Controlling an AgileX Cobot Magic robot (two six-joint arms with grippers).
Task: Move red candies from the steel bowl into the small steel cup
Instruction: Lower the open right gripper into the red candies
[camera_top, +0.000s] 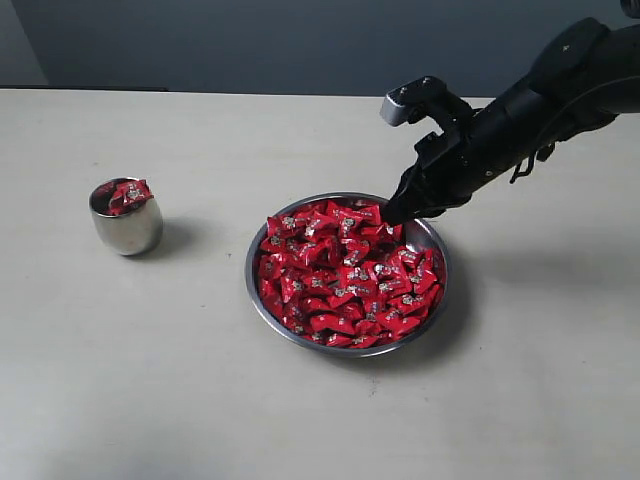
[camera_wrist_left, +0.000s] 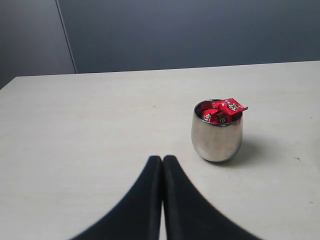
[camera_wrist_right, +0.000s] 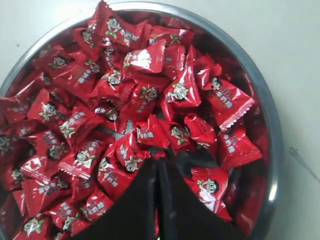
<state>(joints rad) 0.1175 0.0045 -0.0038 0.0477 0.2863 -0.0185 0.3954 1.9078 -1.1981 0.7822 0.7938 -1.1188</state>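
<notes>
**Jaws together both sides, loads left to move**

Got the right gripper above glossy red-wrapped candies heaped in the wide shallow steel bowl. Can't tell if pinching one. Got the left gripper empty near the small rounded steel cup: upright, mouth up, holding a few. Lying every which way in the bowl, no shared long axis.

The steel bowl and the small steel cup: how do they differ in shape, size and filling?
The wide shiny steel bowl is shallow; the small polished steel cup is taller for its width, with rounded sides. The bowl is much wider than the cup. The bowl holds a heap of red wrapped candies; the cup holds only a few, some above its rim. Both are steel, upright on the pale table.
</notes>
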